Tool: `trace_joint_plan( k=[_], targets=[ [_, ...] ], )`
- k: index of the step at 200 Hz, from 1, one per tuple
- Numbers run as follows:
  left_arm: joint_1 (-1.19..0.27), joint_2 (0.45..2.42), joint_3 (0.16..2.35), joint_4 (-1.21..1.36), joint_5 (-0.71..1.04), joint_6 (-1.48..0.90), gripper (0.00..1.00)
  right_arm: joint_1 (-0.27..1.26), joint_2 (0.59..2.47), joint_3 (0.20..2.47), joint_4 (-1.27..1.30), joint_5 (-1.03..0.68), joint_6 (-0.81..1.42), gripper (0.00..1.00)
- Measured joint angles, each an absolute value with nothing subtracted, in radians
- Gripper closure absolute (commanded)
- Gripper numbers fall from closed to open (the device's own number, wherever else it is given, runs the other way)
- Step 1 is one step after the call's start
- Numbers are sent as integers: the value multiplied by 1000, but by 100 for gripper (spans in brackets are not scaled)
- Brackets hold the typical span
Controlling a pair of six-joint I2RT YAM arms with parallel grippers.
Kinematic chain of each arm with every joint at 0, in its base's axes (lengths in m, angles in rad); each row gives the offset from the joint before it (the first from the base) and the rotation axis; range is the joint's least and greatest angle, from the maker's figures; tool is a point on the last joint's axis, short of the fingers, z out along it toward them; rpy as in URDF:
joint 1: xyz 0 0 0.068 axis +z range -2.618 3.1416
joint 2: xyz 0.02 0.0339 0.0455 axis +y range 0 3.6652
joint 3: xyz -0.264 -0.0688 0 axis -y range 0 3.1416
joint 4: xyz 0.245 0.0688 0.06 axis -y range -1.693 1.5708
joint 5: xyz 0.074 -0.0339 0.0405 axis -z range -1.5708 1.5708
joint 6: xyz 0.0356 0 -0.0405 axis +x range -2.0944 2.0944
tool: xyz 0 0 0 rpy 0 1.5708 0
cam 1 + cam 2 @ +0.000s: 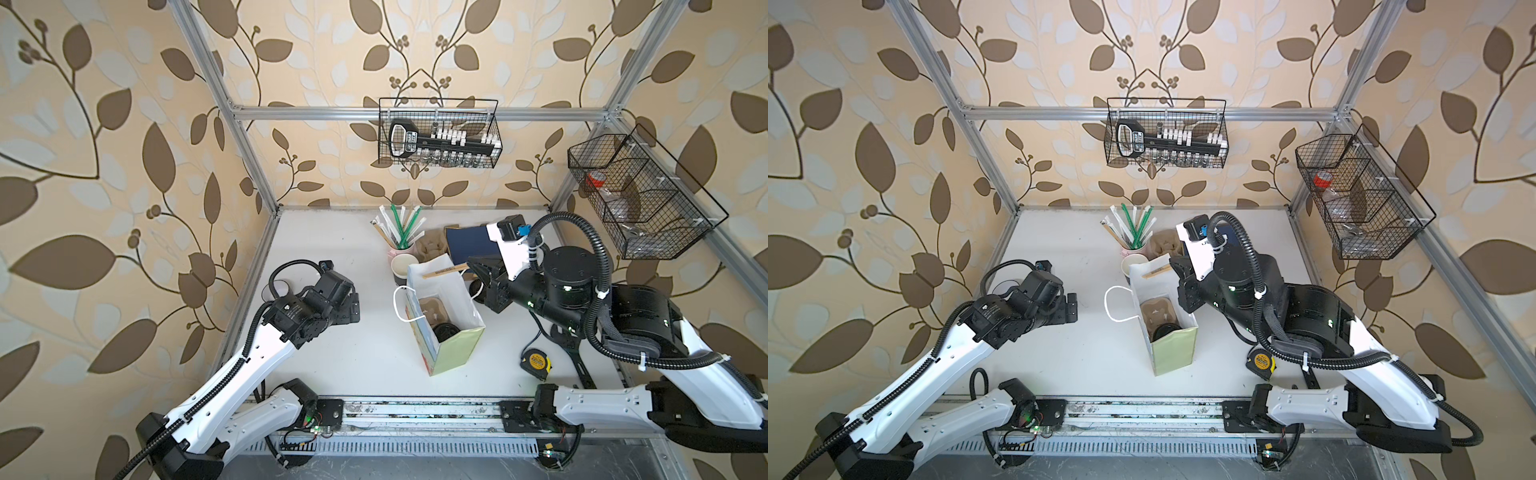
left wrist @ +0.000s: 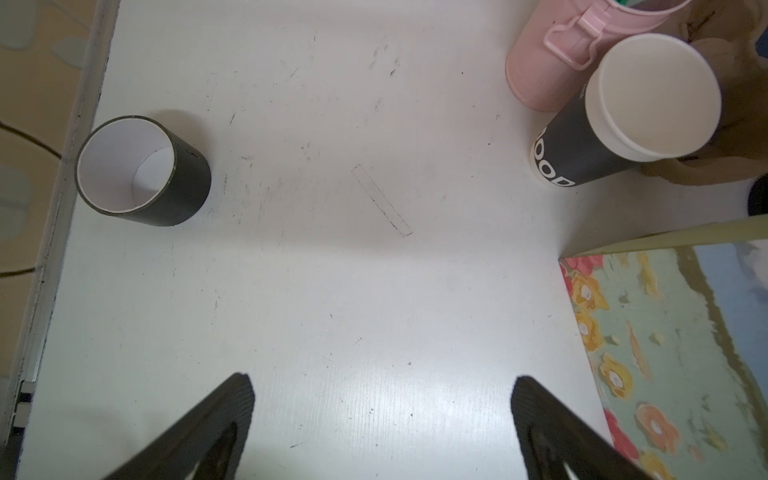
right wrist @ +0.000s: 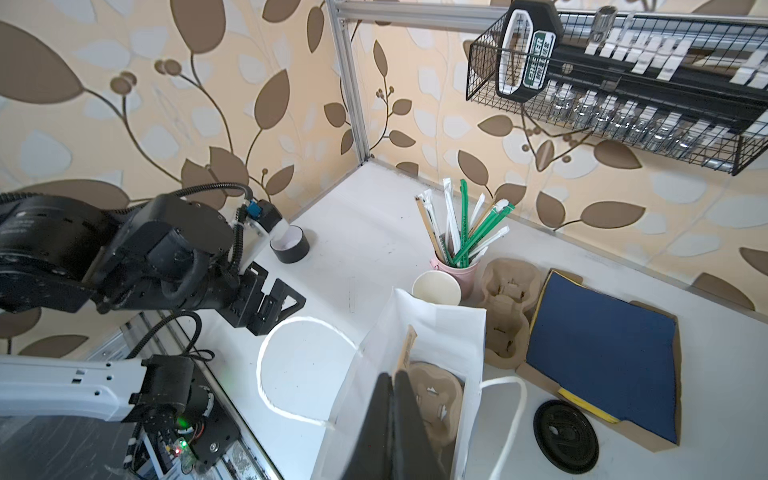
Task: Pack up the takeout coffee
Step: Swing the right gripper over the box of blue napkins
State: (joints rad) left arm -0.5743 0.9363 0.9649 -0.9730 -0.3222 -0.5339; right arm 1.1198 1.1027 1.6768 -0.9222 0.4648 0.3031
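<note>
Straw-packing step: my right pincer (image 3: 392, 374), clenched on a wrapped straw (image 3: 406, 348), hangs at the bag (image 3: 436, 328) mouth; I judge my right pincer should next release the straw into the bag.

this looks like a robot lab dressed up as a little coffee stand. a metal frame (image 1: 311, 112) holds leaf wallpaper (image 1: 104, 124) around a white table (image 1: 353, 361). two robot arms (image 1: 249, 361) sit on a rail (image 1: 415, 409) at 6 o'clock. a wire basket (image 1: 384, 120) of tools hangs at 12 o'clock. a coffee cup (image 1: 404, 266), straws (image 1: 405, 226) and a paper bag (image 1: 457, 347) stand near the middle.
</note>
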Motion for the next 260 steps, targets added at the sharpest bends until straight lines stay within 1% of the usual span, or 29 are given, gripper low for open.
trace_joint_plan(
  k=[30, 48, 53, 59, 70, 76, 86, 105, 108, 115, 137, 150, 165, 200, 217, 237, 260],
  targets=[
    [-574, 938, 965, -973, -322, -534, 1, 1123, 1124, 1632, -940, 508, 327, 100],
    [-574, 941, 965, -973, -322, -534, 1, 1124, 1173, 1592, -943, 512, 345, 100],
    [-574, 942, 965, -973, -322, -534, 1, 1124, 1193, 1583, -942, 511, 348, 92],
    [-574, 943, 965, -973, -323, -534, 1, 1123, 1217, 1573, -942, 510, 356, 85],
    [-574, 944, 965, -973, -322, -534, 1, 1118, 1259, 1559, -943, 506, 361, 78],
    [-574, 944, 965, -973, -322, -534, 1, 1111, 1277, 1556, -945, 501, 364, 72],
    [-574, 944, 965, -973, -323, -534, 1, 1094, 1298, 1555, -946, 491, 385, 59],
    [-574, 944, 965, -973, -323, -533, 1, 1050, 1304, 1557, -947, 479, 395, 44],
    [-574, 944, 965, -973, -323, -534, 1, 1042, 1303, 1558, -947, 478, 391, 39],
    [-574, 944, 965, -973, -323, -533, 1, 1032, 1301, 1565, -949, 476, 392, 32],
    [-574, 948, 965, -973, -323, -533, 1, 1013, 1301, 1621, -954, 472, 393, 19],
    [-574, 951, 965, -973, -323, -533, 1, 984, 1296, 1667, -953, 464, 396, 17],
    [-574, 951, 965, -973, -323, -533, 1, 899, 1281, 1706, -951, 443, 405, 16],
    [-574, 951, 965, -973, -323, -533, 1, 527, 1253, 1721, -941, 340, 457, 15],
    [-574, 949, 965, -972, -323, -533, 1, 396, 1272, 1717, -935, 308, 479, 15],
    [-574, 942, 965, -972, -324, -533, 1, 317, 1334, 1696, -910, 282, 498, 15],
    [-574, 935, 965, -972, -324, -533, 1, 290, 1451, 1642, -873, 263, 516, 15]
  ],
)
